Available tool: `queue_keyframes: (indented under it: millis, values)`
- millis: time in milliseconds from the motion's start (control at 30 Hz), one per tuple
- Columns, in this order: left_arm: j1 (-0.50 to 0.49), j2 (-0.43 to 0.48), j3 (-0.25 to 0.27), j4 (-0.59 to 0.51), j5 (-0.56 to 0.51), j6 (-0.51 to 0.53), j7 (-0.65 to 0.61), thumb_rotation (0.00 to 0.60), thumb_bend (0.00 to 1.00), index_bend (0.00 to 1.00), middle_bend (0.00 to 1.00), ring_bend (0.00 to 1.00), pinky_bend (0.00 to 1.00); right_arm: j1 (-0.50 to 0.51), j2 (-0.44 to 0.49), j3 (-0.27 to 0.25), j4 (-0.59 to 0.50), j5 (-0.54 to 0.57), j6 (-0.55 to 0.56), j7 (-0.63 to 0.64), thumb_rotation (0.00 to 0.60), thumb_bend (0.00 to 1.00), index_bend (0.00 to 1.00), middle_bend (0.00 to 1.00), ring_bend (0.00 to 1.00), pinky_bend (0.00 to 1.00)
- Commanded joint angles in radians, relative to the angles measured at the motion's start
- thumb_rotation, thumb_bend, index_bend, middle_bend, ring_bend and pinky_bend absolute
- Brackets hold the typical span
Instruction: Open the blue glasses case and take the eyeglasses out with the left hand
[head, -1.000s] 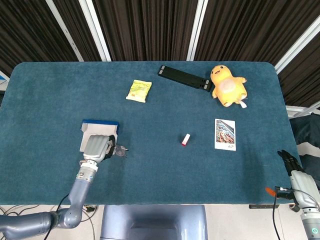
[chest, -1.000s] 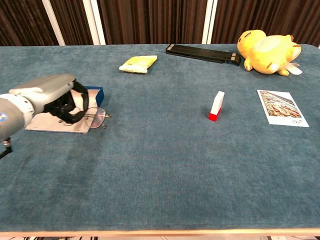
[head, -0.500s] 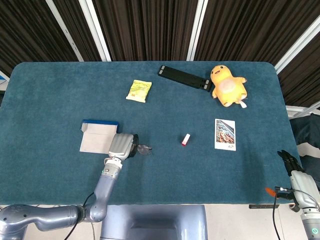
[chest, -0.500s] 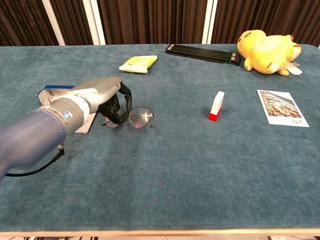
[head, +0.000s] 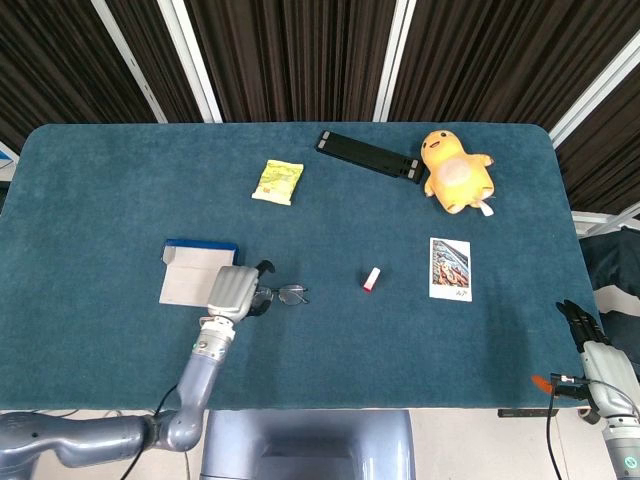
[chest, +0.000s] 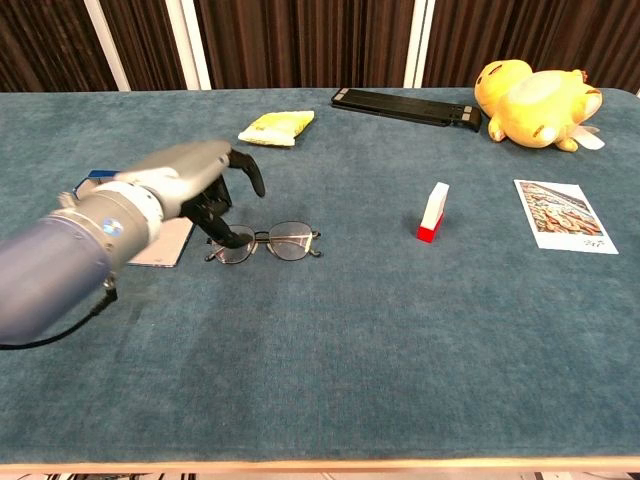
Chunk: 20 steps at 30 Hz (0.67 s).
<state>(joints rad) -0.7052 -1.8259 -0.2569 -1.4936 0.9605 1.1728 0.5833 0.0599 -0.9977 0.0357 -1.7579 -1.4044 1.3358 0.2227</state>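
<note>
Chest view puts my left hand (chest: 190, 180) in the left-centre of the frame, fingers spread apart, the upper one arched clear above the cloth and a lower fingertip (chest: 237, 240) touching or nearly touching the left lens of the eyeglasses (chest: 268, 242); I cannot tell whether it still pinches the rim. The eyeglasses lie flat on the blue table (chest: 360, 350) just right of that hand, their long axis running left to right across the frame, lenses side by side, the temple tips curling at both ends. In the head view the same eyeglasses (head: 285, 294) sit left of centre, again lengthwise left to right, with my left hand (head: 232, 292) over their left end. The blue glasses case (head: 198, 272) lies open directly left of the hand, its pale inner flap facing up and the blue edge toward the top of the frame. My right hand (head: 590, 338) hangs off the table's lower right corner, fingers straight and holding nothing. A small red-and-white block (chest: 433, 212) stands upright right of centre, well apart from the eyeglasses.
</note>
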Motion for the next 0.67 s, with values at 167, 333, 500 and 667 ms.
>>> queue_keyframes:
  millis: [167, 333, 500, 667]
  values:
    - [0.162, 0.271, 0.118, -0.21, 0.218, 0.172, -0.121, 0.6, 0.21, 0.22, 0.5, 0.5, 0.68, -0.002, -0.004, -0.001, 0.006, -0.007, 0.007, -0.009, 0.6, 0.13, 0.0, 0.0, 0.0, 0.2]
    - [0.26, 0.461, 0.195, -0.32, 0.274, 0.223, -0.209, 0.6, 0.21, 0.1, 0.14, 0.15, 0.34, -0.005, -0.01, -0.001, 0.016, -0.013, 0.021, -0.028, 0.6, 0.13, 0.0, 0.0, 0.0, 0.2]
    - [0.339, 0.627, 0.287, -0.363, 0.344, 0.259, -0.241, 0.6, 0.11, 0.0, 0.0, 0.0, 0.12, -0.008, -0.019, 0.0, 0.026, -0.021, 0.036, -0.051, 0.6, 0.13, 0.0, 0.0, 0.0, 0.2]
    - [0.43, 0.684, 0.362, -0.313, 0.447, 0.351, -0.268, 0.6, 0.1, 0.0, 0.0, 0.0, 0.07, -0.012, -0.025, -0.001, 0.032, -0.029, 0.048, -0.061, 0.6, 0.13, 0.0, 0.0, 0.0, 0.2]
